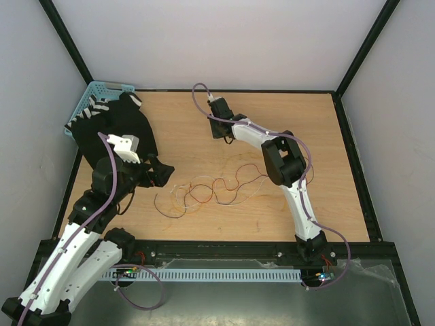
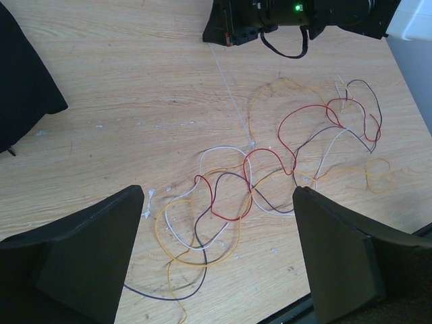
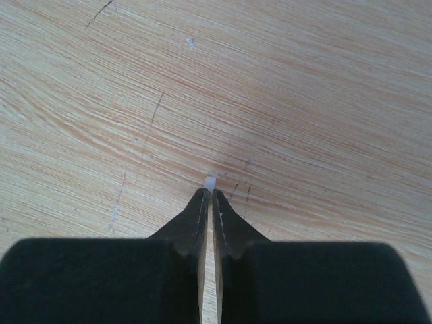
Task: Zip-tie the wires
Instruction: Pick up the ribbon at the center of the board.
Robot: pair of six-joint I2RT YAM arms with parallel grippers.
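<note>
Both arms — the left arm at lower left, the right arm at centre right — wear white shells over black joints. A lilac cable trails along each. Black wedge-shaped fingers fill the wrist views' lower edges; a small green light glows on the black housing at top.

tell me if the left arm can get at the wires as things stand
probably yes: the left tool hangs open high up and off to the left of the wires, which lie loose on the table. In the left wrist view the tangle shows between its fingers, with nothing in between.
</note>
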